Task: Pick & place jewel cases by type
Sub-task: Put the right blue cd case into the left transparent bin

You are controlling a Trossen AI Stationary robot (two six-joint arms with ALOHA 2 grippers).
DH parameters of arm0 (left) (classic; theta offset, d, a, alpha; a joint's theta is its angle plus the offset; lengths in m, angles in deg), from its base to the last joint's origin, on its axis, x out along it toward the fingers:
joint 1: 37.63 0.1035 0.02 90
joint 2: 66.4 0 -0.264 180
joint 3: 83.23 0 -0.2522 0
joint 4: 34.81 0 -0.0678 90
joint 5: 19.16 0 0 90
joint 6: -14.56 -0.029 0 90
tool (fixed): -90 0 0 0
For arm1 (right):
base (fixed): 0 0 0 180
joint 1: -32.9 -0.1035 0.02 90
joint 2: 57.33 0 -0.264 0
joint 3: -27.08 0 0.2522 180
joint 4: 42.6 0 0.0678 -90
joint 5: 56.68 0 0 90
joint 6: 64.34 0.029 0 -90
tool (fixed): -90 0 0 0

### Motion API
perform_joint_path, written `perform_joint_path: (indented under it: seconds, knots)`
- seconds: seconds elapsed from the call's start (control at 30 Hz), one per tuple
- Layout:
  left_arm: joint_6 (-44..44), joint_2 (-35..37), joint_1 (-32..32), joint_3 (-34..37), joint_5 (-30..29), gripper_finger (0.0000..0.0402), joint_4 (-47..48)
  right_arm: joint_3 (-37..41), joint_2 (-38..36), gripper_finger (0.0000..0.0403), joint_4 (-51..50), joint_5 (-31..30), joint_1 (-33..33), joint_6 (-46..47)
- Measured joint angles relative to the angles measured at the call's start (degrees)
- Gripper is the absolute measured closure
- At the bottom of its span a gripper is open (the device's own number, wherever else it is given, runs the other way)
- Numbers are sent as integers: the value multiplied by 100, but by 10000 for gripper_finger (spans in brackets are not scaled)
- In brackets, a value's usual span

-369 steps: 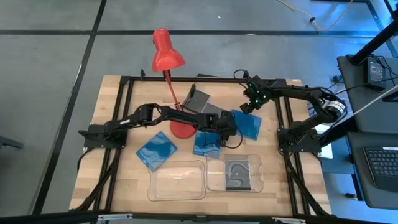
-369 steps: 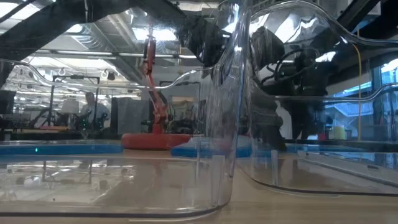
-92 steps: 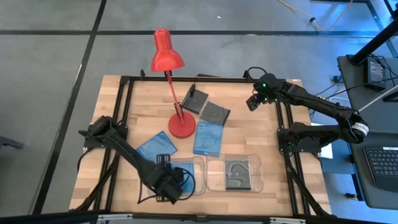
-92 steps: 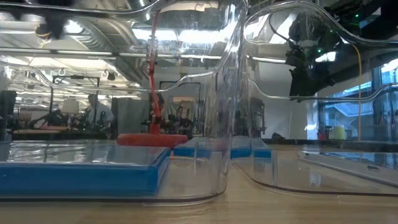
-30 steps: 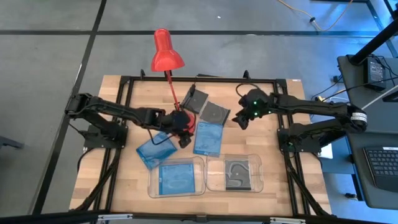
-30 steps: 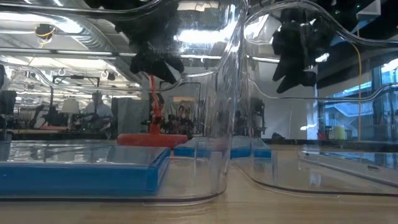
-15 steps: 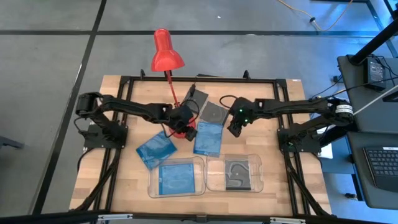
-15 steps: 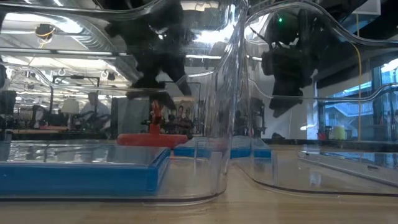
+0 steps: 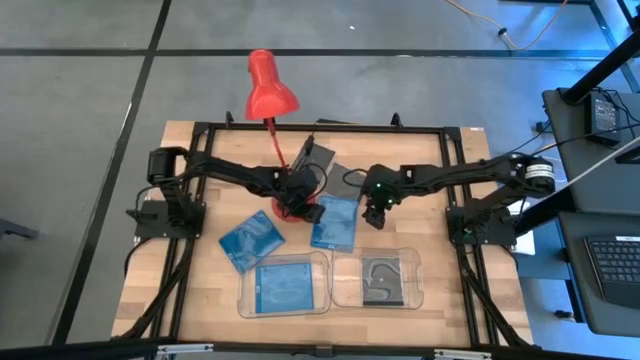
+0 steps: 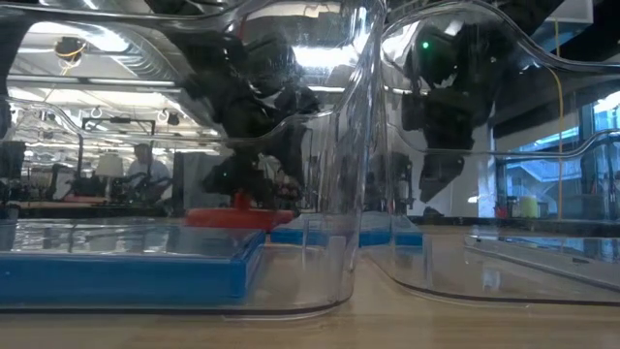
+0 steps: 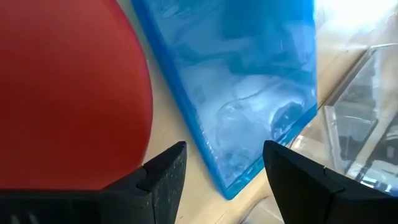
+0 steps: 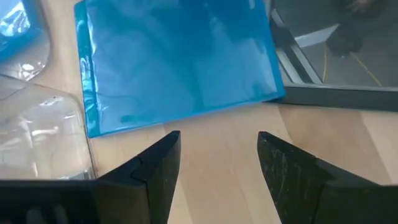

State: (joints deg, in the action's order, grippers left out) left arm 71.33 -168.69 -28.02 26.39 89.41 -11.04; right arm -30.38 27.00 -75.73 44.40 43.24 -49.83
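A translucent blue jewel case [image 9: 335,222] lies flat on the table between my two grippers. My left gripper [image 9: 306,210] is open, low beside the red lamp base [image 11: 62,93], its fingers on either side of that blue case's corner [image 11: 236,168] without visibly touching. My right gripper [image 9: 374,215] is open over bare wood just right of the same case [image 12: 180,68]. Another blue case [image 9: 252,240] lies flat near the left. One blue case [image 9: 285,288] lies in the left tray, a dark one [image 9: 380,278] in the right tray. Two dark cases [image 9: 314,158] lie behind the lamp.
The red desk lamp [image 9: 270,90] stands mid-table, its base right beside my left gripper. Two clear trays [image 9: 243,300] [image 9: 420,290] sit side by side at the near edge. A black frame [image 9: 200,130] rims the table. Bare wood shows at the far left and right.
My right gripper has moved toward the table's left and near edge and risen a little, ending beside the blue case. My left gripper has moved up next to the lamp base, close to the same case. A blue case now lies in the left tray, which was empty before.
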Motion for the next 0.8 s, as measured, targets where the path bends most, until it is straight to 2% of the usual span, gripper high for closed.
perform_joint_path:
  seconds: [0.3, 0.4, 0.6, 0.8]
  knots:
    - [214, 3, 14, 11, 162, 195, -152, 0, 364, 187, 22, 3, 1, -1]
    - [-78, 1, -30, 24, 147, 206, -124, 0, 386, 187, 45, 4, 1, -5]
    - [-570, -21, -164, 37, -258, 231, -41, 0, 381, 187, 42, 5, 1, -15]
    - [-484, -21, -246, 37, -597, 244, -88, 0, 381, 187, 42, 7, 1, 135]
